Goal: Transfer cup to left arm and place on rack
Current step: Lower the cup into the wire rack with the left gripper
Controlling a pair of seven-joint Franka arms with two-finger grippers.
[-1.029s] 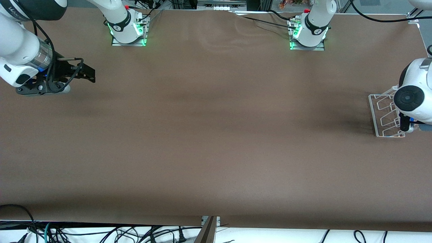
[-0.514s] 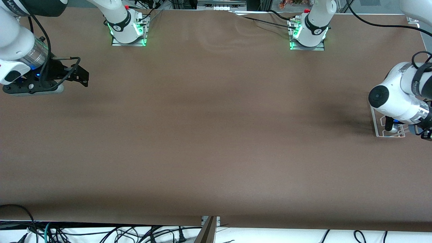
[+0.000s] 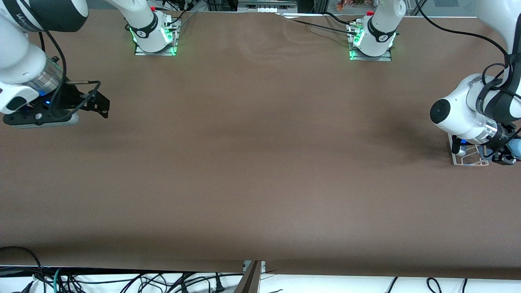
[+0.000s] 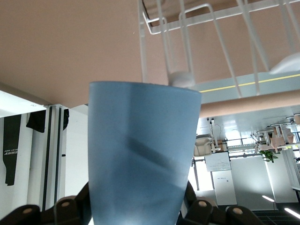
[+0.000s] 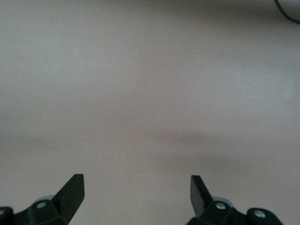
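Note:
My left gripper (image 3: 506, 157) is shut on the light-blue cup (image 3: 517, 147) and holds it over the white wire rack (image 3: 468, 158) at the left arm's end of the table. In the left wrist view the cup (image 4: 140, 154) fills the middle between the black fingers (image 4: 75, 208), with the rack's upright loops (image 4: 187, 47) close to the cup's top. The left arm hides most of the rack in the front view. My right gripper (image 3: 102, 106) hangs open and empty (image 5: 136, 187) over bare table at the right arm's end.
The two arm bases (image 3: 154, 36) (image 3: 372, 40) stand along the edge of the brown table farthest from the front camera. The rack lies close to the table's end edge. Cables (image 3: 122, 280) hang below the edge nearest the front camera.
The left arm has swung and turned its wrist over the rack, covering more of it, and the cup now shows beside the gripper. The right gripper has shifted only slightly.

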